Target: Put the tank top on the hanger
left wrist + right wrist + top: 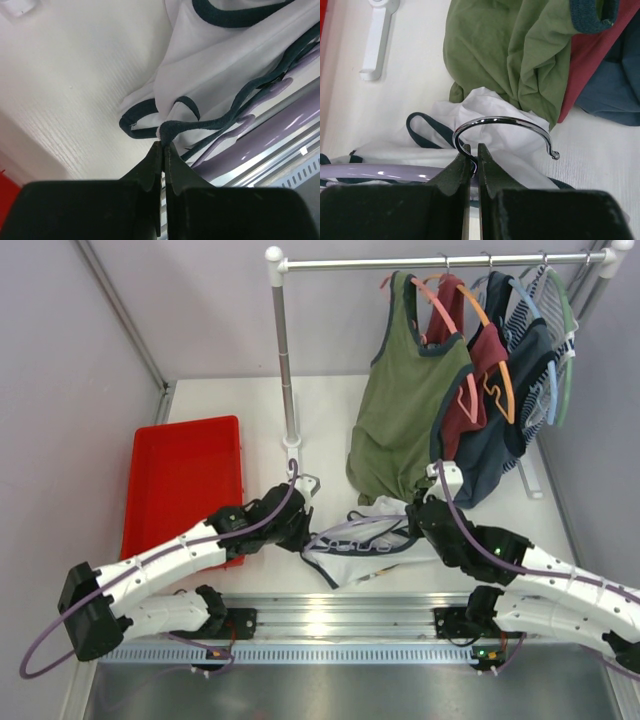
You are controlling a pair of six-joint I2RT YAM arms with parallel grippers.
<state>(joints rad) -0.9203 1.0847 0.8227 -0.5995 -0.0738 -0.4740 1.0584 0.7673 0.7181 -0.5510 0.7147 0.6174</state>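
Left gripper point(163, 144) and right gripper point(474, 148) both clamped

Top: tank top point(365, 552) bunched on table point(225, 400) between arms, hanger point(352, 527) across it.
Left wrist: left gripper pinches its navy trim.
Right wrist: right gripper clamps hanger's metal hook base; olive top point(510, 45) just behind.

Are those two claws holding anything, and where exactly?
Left gripper pinches the tank top by its navy trim; right gripper grips the hanger at the base of its metal hook.
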